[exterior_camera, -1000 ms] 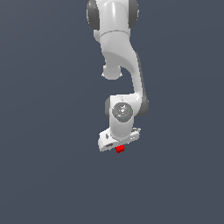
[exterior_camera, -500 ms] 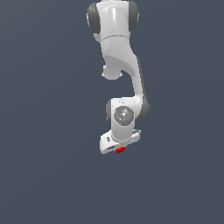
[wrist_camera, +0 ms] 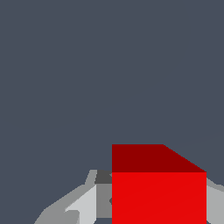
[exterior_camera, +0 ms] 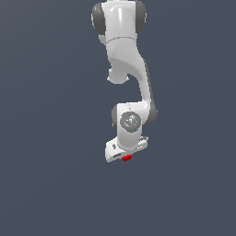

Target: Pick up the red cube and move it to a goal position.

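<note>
1. Since a second ago the arm [exterior_camera: 126,69] has drawn in a touch: the wrist sits slightly further toward the exterior view's right, and I see less of the red cube [exterior_camera: 126,158] poking out beneath the hand than I did then.

2. Biggest thing on my screen is that white arm, hanging down from its base at the top of the exterior view, with plain dark grey all around it. I can't make out any goal marker in either view.

3. Next down, the gripper [exterior_camera: 125,154]: the wrist view shows a pale finger [wrist_camera: 85,203] on one side of the cube and another grey part at its far side, so I read it as clamped on the cube.

4. Smallest, the cube itself [wrist_camera: 158,188]: it fills the near corner of the wrist view, tucked between the fingers, just under the hand.

5. My call on progress: the hand is down at the cube for the grasp, and the cube hasn't been lifted yet. What's left is lifting it and reaching the goal, and I can't judge how near that is from here.
</note>
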Controlling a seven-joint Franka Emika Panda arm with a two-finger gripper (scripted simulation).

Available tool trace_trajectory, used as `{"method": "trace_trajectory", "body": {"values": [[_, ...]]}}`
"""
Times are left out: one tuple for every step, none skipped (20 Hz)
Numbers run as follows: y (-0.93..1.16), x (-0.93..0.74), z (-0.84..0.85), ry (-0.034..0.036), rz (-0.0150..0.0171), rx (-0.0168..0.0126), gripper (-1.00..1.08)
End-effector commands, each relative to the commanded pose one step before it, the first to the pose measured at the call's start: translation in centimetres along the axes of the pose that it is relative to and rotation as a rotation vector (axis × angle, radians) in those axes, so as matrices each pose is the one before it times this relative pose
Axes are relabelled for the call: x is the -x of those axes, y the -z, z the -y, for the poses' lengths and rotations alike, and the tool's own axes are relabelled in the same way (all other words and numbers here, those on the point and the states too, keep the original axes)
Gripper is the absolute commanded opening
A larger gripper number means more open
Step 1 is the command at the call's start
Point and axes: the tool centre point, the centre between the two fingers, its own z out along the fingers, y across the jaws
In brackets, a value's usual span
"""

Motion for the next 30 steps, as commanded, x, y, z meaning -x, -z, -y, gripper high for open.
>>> {"method": "trace_trajectory", "body": {"values": [[0.342,0.037,-0.017,0.00005,-0.00107,0.00036,-1.0],[0.221,0.058,-0.006,0.0,0.0,0.0,-1.0],[0.271,0.071,-0.007,0.0,0.0,0.0,-1.0],[0.322,0.084,-0.009,0.0,0.0,0.0,-1.0],[0.374,0.097,-0.01,0.0,0.0,0.0,-1.0],[0.415,0.108,-0.005,0.00008,0.0003,0.00038,-1.0],[0.481,0.124,-0.013,0.0,0.0,0.0,-1.0],[0.536,0.138,-0.015,0.0,0.0,0.0,-1.0],[0.592,0.152,-0.017,0.0,0.0,0.0,-1.0],[0.65,0.166,-0.018,0.0,0.0,0.0,-1.0],[0.71,0.181,-0.02,0.0,0.0,0.0,-1.0],[0.772,0.196,-0.022,0.0,0.0,0.0,-1.0],[0.837,0.203,-0.002,0.00031,0.00011,0.00036,-1.0],[0.904,0.226,-0.026,0.0,0.0,0.0,-1.0],[0.973,0.241,-0.028,0.0,0.0,0.0,-1.0],[1.036,0.255,-0.031,0.0,0.0,0.0,-1.0],[1.091,0.266,-0.032,0.0,0.0,0.0,-1.0],[1.101,0.265,-0.033,0.0,0.0,0.0,-1.0],[1.086,0.258,-0.033,0.0,0.0,0.0,-1.0],[1.063,0.249,-0.032,0.0,0.0,0.0,-1.0],[1.03,0.223,0.013,0.00067,0.00006,0.00015,-1.0],[0.991,0.225,-0.031,0.0,0.0,0.0,-1.0],[0.949,0.212,-0.03,0.0,0.0,0.0,-1.0],[0.905,0.199,-0.029,0.0,0.0,0.0,-1.0],[0.859,0.185,-0.028,0.0,0.0,0.0,-1.0],[0.811,0.171,-0.028,0.0,0.0,0.0,-1.0],[0.763,0.159,-0.033,0.00012,-0.00026,-0.00063,-1.0],[0.708,0.141,-0.027,0.0,0.0,0.0,-1.0],[0.651,0.126,-0.026,0.0,0.0,0.0,-1.0],[0.59,0.111,-0.024,0.0,0.0,0.0,-1.0]]}}
